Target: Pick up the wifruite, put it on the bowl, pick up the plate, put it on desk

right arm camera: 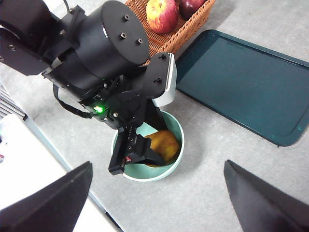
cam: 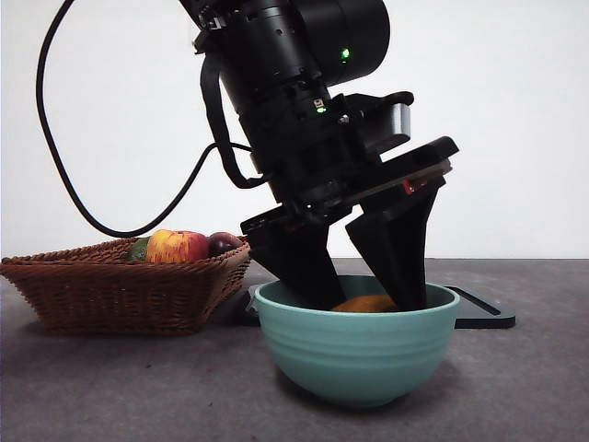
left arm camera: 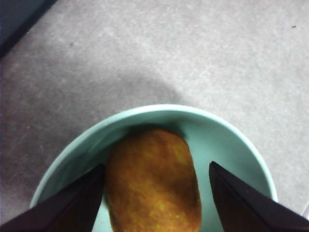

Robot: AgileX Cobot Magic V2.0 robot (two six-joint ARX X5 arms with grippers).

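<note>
My left end effector [cam: 363,299] is down inside the bowl [cam: 356,354], jaws spread, with the fruit [left arm camera: 152,181] lying between them on the bowl's floor. In the left wrist view one jaw sits just against the fruit's side and the other stands clear of it, so I judge the grip as let go, or nearly so. The bowl stands on the grey table [cam: 515,387], near its front edge, with the basket [cam: 120,285] beside it and the dark tray [right arm camera: 244,84] behind.

To finish this step cleanly, I would lift the left end effector straight up with the jaws held wide, so neither one drags the fruit or catches the bowl's rim and tips it. The fruit rests toward one wall of the bowl, so a sideways pull looks risky.

My right end effector [right arm camera: 157,203] hangs high above the table, jaws wide apart and empty, waiting.

The front view shows only a sliver of the fruit over the rim and hides how the jaws meet it; the left wrist view settles that. The right wrist view alone shows the whole layout: the tray flat and bare, and the apple [right arm camera: 161,14] with a dark fruit [right arm camera: 192,6] in the basket.
</note>
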